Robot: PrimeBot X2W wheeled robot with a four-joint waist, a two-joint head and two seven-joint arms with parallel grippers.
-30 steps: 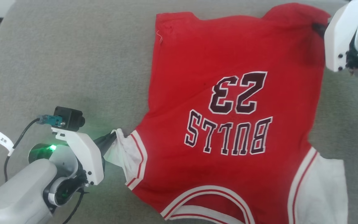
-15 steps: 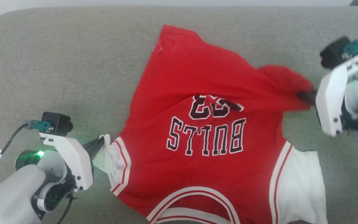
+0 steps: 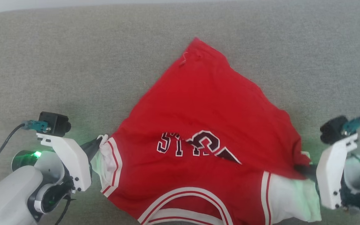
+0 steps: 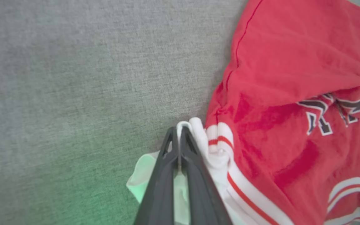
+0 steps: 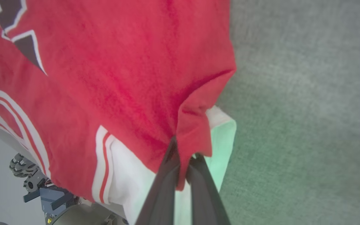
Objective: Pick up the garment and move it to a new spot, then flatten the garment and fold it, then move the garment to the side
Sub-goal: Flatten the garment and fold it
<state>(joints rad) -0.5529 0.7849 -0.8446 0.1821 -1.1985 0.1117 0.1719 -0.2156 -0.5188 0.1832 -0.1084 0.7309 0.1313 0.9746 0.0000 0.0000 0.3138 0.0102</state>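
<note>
A: Garment (image 3: 205, 103): soft, light and floppy by the look of it. Any stiffness anywhere?

B: None to speak of. Lies on the grey fabric-topped table (image 3: 58, 62), collar (image 3: 183, 203) nearest the robot, far half doubled diagonally over the lettering (image 3: 192, 145). Will probably sag and crease wherever unsupported, and drag rather than slide on that fabric top.

A: Best places to take hold?

B: Corners and trimmed edges, at a guess: sleeve cuffs, hem corners. Thicker there, so less likely to slip out.

A: Starting at the left, then?

B: Left end effector (image 3: 98, 144): fingers pressed together, pinching the edge of the white sleeve (image 4: 195, 131) right beside the striped trim (image 4: 219, 137). Bunches the cloth a little at the tips.

A: And across to the right?

B: Right end effector (image 5: 180, 150): likewise closed tight, nipping a red hem corner (image 5: 195, 125) laid over the other white sleeve (image 5: 130, 184). Sits over that sleeve near the table's front edge. Touching it or not, hard to tell.
</note>
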